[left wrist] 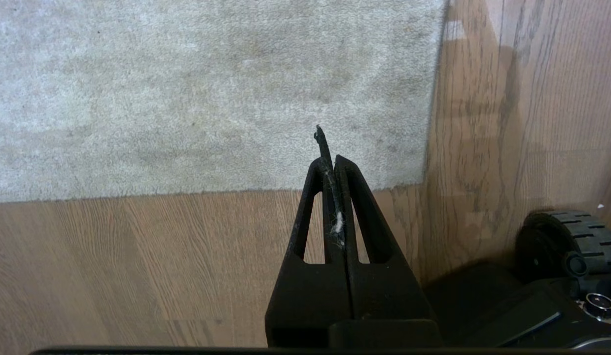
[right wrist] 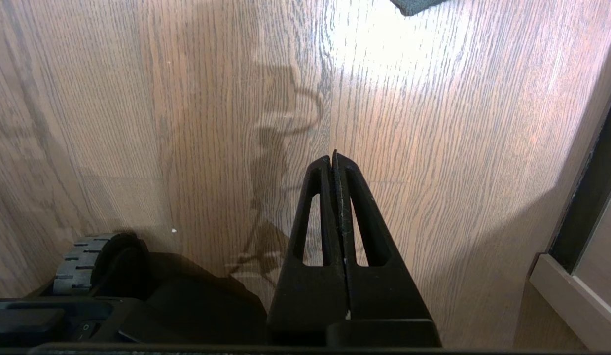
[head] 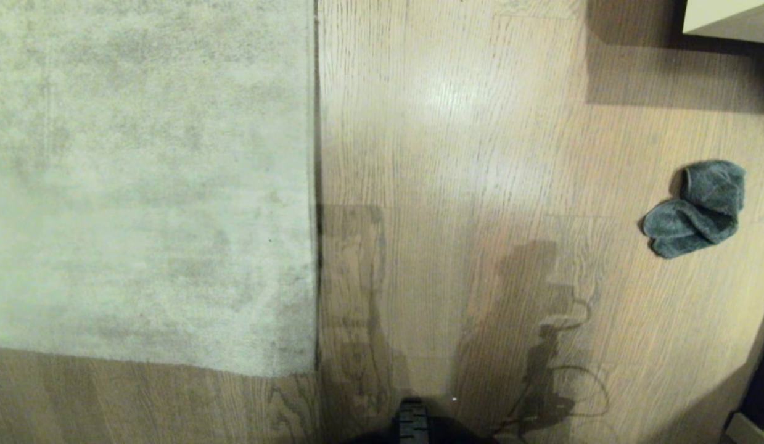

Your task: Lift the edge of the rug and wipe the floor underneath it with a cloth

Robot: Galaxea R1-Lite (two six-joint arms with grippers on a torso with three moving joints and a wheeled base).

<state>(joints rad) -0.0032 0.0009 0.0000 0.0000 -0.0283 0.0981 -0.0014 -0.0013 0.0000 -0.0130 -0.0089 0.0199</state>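
We look down on the floor (head: pixel 455 154), light wood-grain planks with a bright sheen near the top of the head view; the rug (head: pixel 147 179) covers the left part of that view, pale grey-beige with darker mottled patches, lying flat; the rug edge (head: pixel 316 185) runs straight down the picture to a square corner (head: pixel 312 372), with bare planks below it and to its right. The cloth (head: pixel 696 209), a dark grey-blue fuzzy rag, lies crumpled on the floor far to the right, well apart from the rug; nothing touches it. Neither arm shows in the head view; only their shadows fall on the planks. In the left wrist view our left gripper (left wrist: pixel 330 160) hangs above the floor just beside the rug corner, its 2 fingers pressed together with a wisp of lint between them, grasping nothing else; in the right wrist view our right gripper (right wrist: pixel 334 159) hangs over bare planks, likewise clenched and empty, with a corner of the cloth (right wrist: pixel 413 5) just visible beyond it; a ribbed wheel (left wrist: pixel 571 236) of the base sits close by.
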